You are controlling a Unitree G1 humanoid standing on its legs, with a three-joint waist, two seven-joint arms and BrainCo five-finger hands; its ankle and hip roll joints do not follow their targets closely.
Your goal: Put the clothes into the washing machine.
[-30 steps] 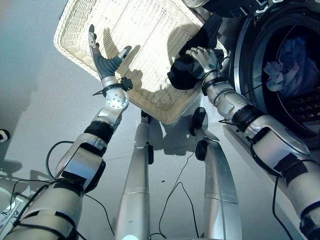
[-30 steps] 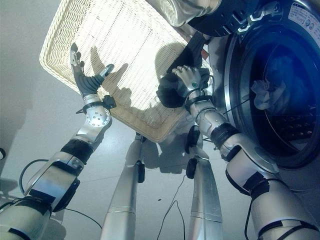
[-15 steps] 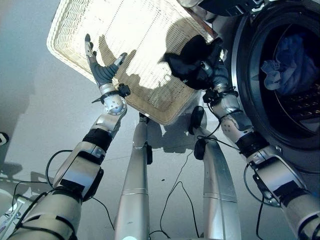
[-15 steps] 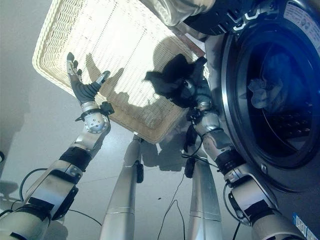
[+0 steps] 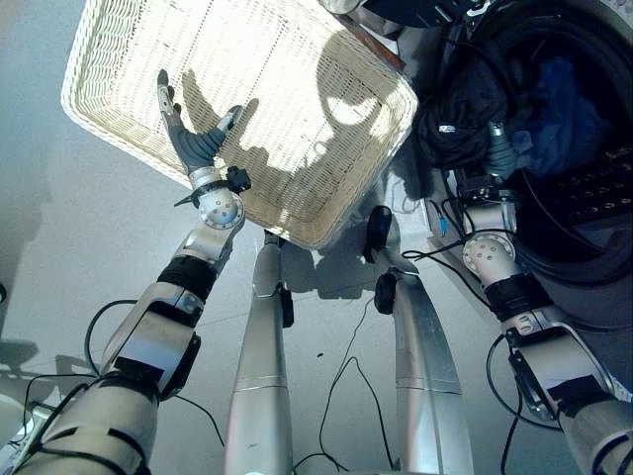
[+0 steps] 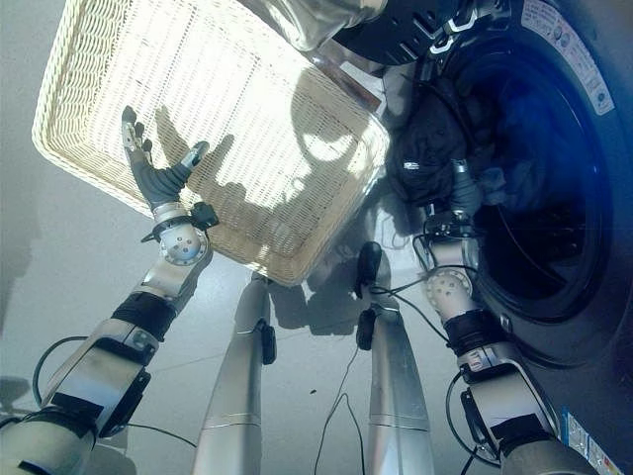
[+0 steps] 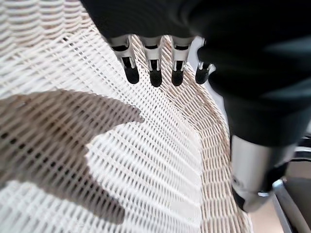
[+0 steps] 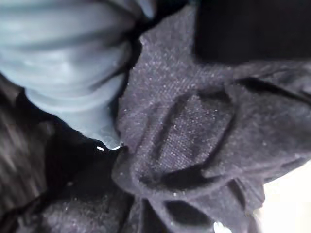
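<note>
Dark garment at the washing machine's door opening.

Black garment (image 5: 457,111): bunched, crumpled mass of dark, finely flecked cloth with deep folds, hanging at the left rim of the washing machine (image 5: 593,247) opening, part over the edge, part inside. Right hand (image 5: 497,150) is pressed into its lower side; fingers hidden in the cloth. Blue clothing (image 5: 559,99) lies deeper in the drum, crumpled, just beyond the black bundle. Machine door open, drum interior dark.
</note>
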